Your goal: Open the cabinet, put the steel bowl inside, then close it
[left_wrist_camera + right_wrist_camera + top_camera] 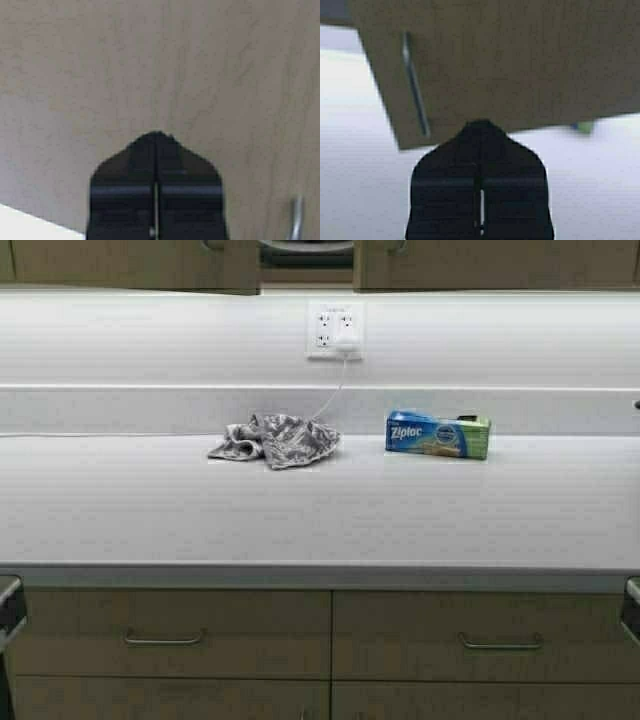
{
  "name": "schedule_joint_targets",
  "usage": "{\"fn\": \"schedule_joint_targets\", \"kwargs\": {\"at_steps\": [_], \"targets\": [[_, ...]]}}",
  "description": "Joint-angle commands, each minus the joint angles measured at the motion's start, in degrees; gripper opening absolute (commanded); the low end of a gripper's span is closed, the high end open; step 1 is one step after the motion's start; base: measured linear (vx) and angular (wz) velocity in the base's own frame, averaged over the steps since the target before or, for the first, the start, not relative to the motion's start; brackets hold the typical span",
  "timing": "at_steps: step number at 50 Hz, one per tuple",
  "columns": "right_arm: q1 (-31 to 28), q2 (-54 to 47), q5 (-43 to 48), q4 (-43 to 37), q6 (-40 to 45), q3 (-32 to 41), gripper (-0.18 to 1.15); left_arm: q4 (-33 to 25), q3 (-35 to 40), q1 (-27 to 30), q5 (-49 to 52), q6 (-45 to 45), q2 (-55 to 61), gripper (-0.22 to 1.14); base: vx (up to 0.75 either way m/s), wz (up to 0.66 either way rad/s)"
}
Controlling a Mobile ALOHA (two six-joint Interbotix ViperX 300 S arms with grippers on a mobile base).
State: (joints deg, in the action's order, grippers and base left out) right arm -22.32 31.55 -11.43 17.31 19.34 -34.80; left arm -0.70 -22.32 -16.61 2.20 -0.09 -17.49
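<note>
The cabinet runs along the top edge of the high view, doors slightly apart – the steel bowl shows in the gap. Left gripper and right gripper – fingers closed, empty – face the doors. A rag lies mid-table.

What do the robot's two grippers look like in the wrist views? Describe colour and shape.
The left gripper and right gripper look alike: matte black, two flat fingers meeting in a blunt point, with a thin seam between them and horizontal ridges across the wider base. No cables or markings show.
</note>
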Motion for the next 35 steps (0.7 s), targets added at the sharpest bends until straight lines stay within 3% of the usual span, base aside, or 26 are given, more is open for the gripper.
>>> {"fn": "schedule_joint_targets", "kwargs": {"at_steps": [1,8,18,35], "targets": [[-0.6,3.2,-0.9,-0.1,0.0,-0.3,0.06,0.1,-3.4,-0.5,-0.1,-0.1,-4.7,0.04,0.13,0.03],[-0.7,3.3,-0.6,-0.1,-0.1,1.0,0.06,0.1,-10.1,-0.5,-0.1,-0.1,-11.3,0.04,0.12,0.03],[-1.7,-3.7,0.4,-0.2,-0.1,8.5,0.06,0.0,-16.3,-0.5,0.0,-0.2,-17.1,0.04,0.09,0.01],[-2.0,-18.2,0.5,-0.2,0.3,23.6,0.06,-0.2,-18.2,-0.5,0.0,-0.4,-17.8,0.04,0.05,0.01]]}}
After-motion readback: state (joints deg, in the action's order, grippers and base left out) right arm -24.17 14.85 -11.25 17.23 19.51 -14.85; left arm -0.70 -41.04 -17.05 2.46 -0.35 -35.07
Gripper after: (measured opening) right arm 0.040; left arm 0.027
